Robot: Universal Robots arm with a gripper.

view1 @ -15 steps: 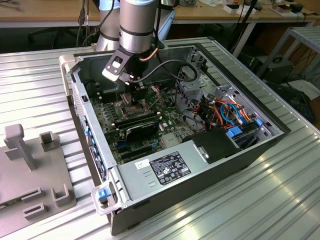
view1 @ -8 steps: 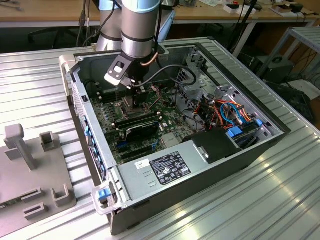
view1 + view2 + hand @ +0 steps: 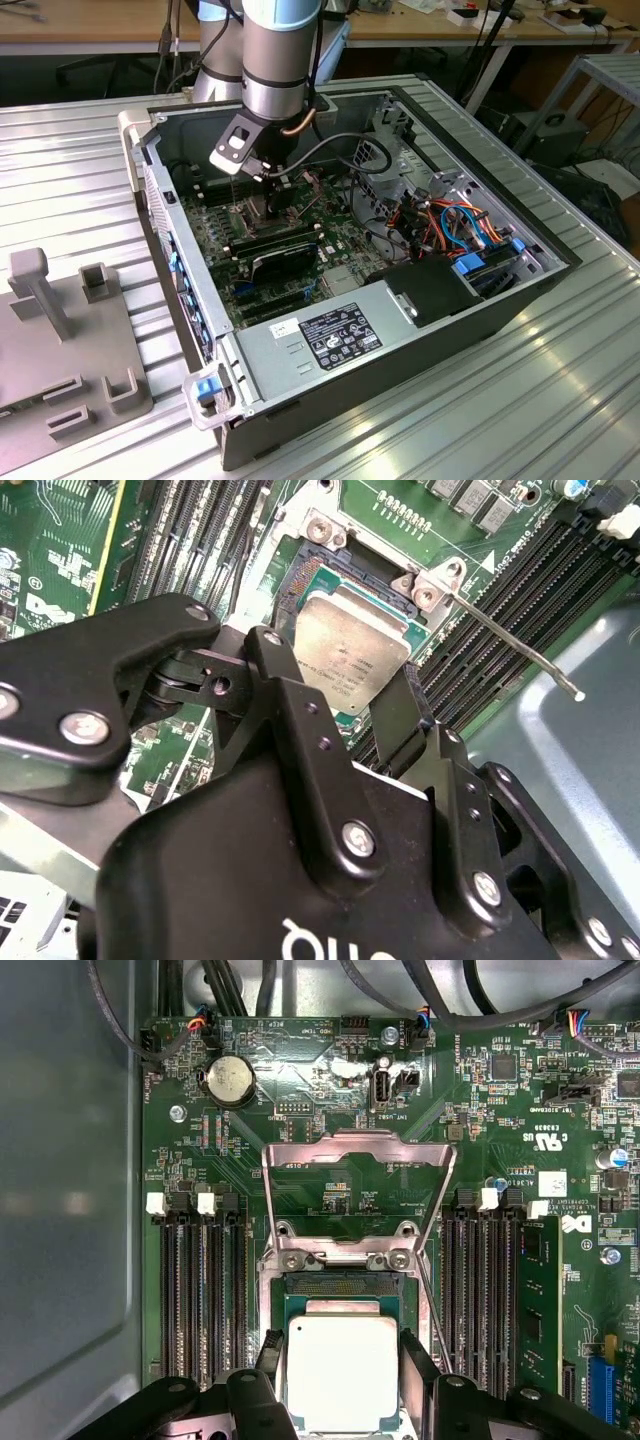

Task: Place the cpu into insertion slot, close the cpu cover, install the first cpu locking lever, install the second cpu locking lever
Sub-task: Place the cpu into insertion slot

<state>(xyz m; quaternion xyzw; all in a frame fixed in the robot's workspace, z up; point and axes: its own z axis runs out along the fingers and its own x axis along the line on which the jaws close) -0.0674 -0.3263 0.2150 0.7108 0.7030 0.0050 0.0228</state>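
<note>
So the gripper [image 3: 340,680] was closed down on the cpu [image 3: 340,1375], its fingers [image 3: 290,685] pinching two opposite edges. The chip sat right over the insertion slot [image 3: 340,1285]; couldn't tell if it was fully seated. The cpu cover [image 3: 355,1143] was flipped open, and a thin locking lever [image 3: 510,640] stuck out over the memory slots [image 3: 205,1300].

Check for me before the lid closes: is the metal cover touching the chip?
Apart. The first wrist view shows the cover flipped open, with bare socket between it and the chip.
</note>
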